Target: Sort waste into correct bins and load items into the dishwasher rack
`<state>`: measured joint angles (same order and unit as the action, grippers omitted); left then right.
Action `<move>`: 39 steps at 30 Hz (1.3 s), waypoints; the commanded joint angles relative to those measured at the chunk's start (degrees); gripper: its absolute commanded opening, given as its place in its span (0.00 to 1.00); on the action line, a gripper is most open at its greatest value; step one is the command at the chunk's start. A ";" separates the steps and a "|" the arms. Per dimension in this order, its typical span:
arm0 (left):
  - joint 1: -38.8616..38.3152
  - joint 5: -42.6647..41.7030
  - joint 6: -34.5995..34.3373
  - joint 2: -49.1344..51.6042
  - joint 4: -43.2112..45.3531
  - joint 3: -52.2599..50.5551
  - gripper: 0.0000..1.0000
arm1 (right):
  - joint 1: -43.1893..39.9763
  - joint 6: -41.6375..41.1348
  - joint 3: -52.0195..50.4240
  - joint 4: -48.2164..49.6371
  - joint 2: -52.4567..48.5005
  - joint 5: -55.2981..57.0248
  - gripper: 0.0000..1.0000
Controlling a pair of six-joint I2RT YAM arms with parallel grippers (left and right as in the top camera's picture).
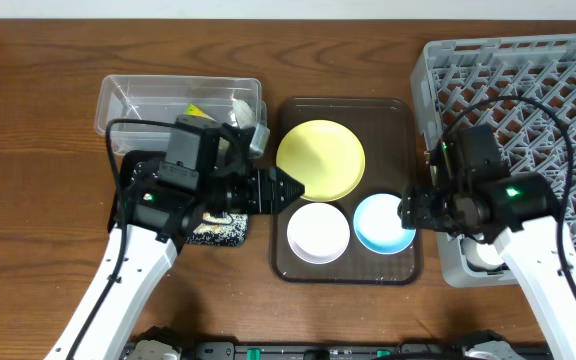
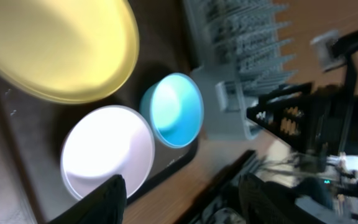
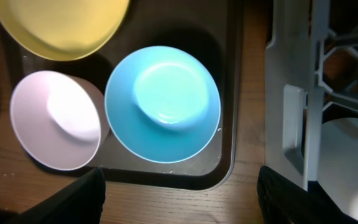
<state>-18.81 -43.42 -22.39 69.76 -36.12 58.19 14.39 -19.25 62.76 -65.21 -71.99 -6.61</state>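
Right end effector [image 3: 182,202]: spread, above small round light blue bowl [image 3: 162,102].
Step advice: lower straddling one rim, then pinch.

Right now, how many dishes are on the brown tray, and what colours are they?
Yellow plate: 1
White bowl: 1
Blue bowl: 1
Total on the tray: 3
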 commanded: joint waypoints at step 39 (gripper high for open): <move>5.51 36.63 1.79 -9.90 -20.83 6.27 0.87 | 1.77 -6.05 -4.83 9.31 -12.31 6.12 0.99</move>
<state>-13.58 -7.49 -20.93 59.83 -56.71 63.99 15.31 -24.84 57.98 -56.01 -84.05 -0.62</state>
